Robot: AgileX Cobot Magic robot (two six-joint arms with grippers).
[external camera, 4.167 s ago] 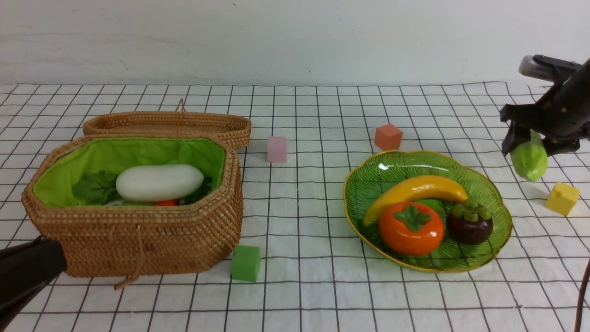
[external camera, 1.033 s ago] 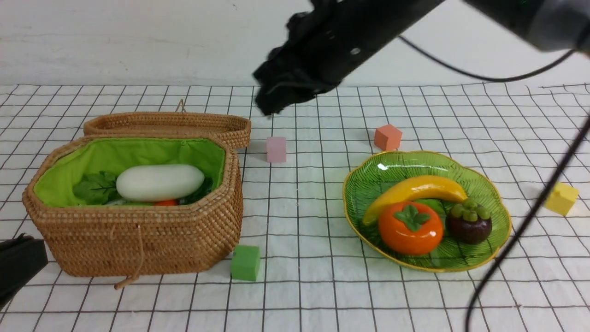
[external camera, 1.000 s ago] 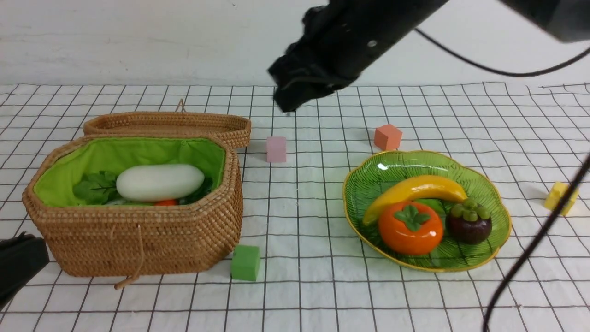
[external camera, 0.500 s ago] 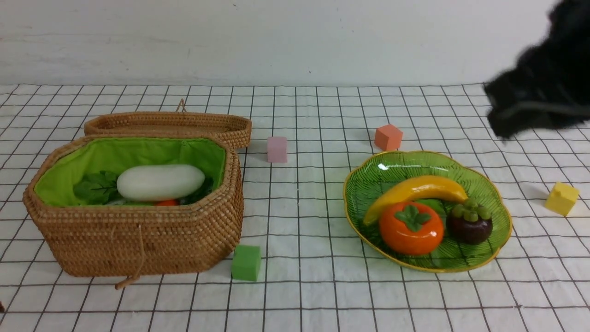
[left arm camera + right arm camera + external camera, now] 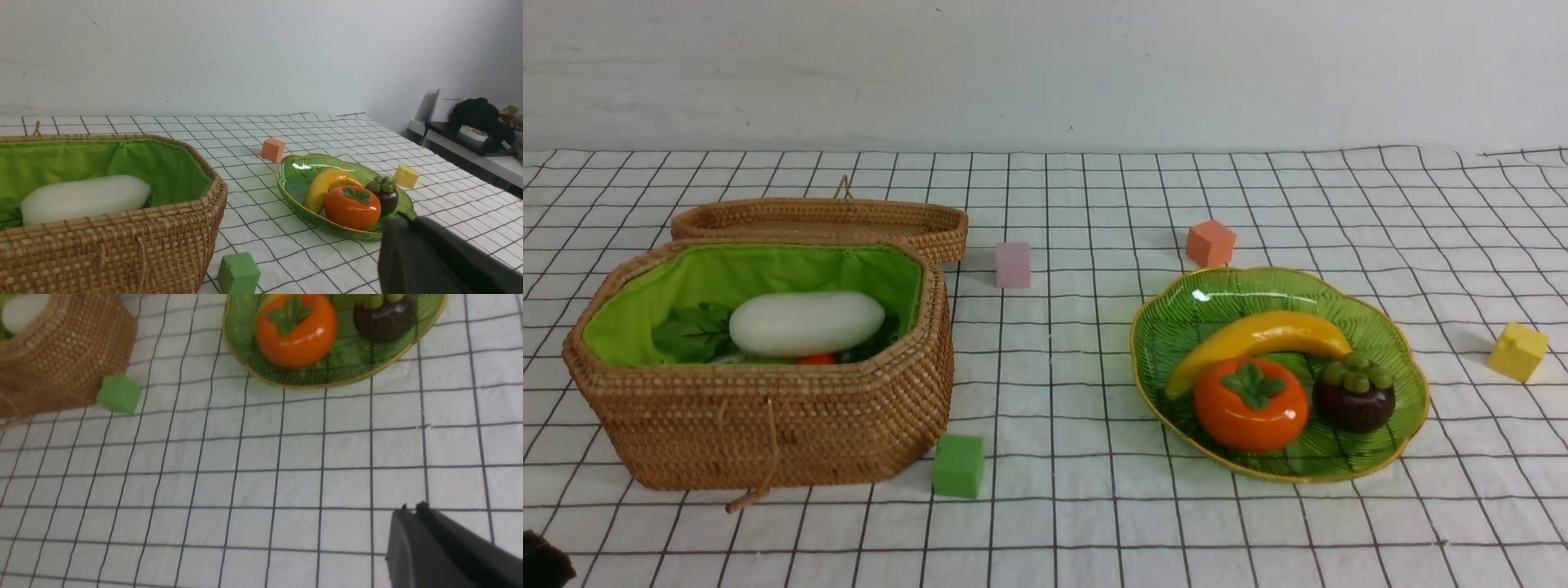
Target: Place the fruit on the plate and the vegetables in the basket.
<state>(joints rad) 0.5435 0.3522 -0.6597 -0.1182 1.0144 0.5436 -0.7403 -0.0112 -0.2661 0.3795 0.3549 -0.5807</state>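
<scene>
The woven basket [image 5: 768, 408] stands open on the left. In it lie the white radish [image 5: 806, 323], green leaves and a sliver of orange carrot [image 5: 818, 359]. On the right, the green plate [image 5: 1217, 298] carries the banana [image 5: 1258, 336], the persimmon [image 5: 1251, 404] and the mangosteen [image 5: 1354, 396]. My left gripper [image 5: 402, 220] is shut and empty, high at the front left, near the basket. My right gripper [image 5: 410, 508] is also shut and empty, above bare cloth in front of the plate [image 5: 351, 363]. Neither touches anything.
The basket's lid [image 5: 825, 220] lies behind it. Four foam cubes sit on the checked cloth: green [image 5: 958, 465] by the basket's front corner, pink [image 5: 1013, 265], orange [image 5: 1210, 242] behind the plate, yellow [image 5: 1517, 351] at far right. A dark bit of the left arm [image 5: 539, 563] shows bottom left.
The right arm, which earlier held a green gourd, swung from the middle to the right and left the front view, empty. The left arm drew back toward the bottom left corner.
</scene>
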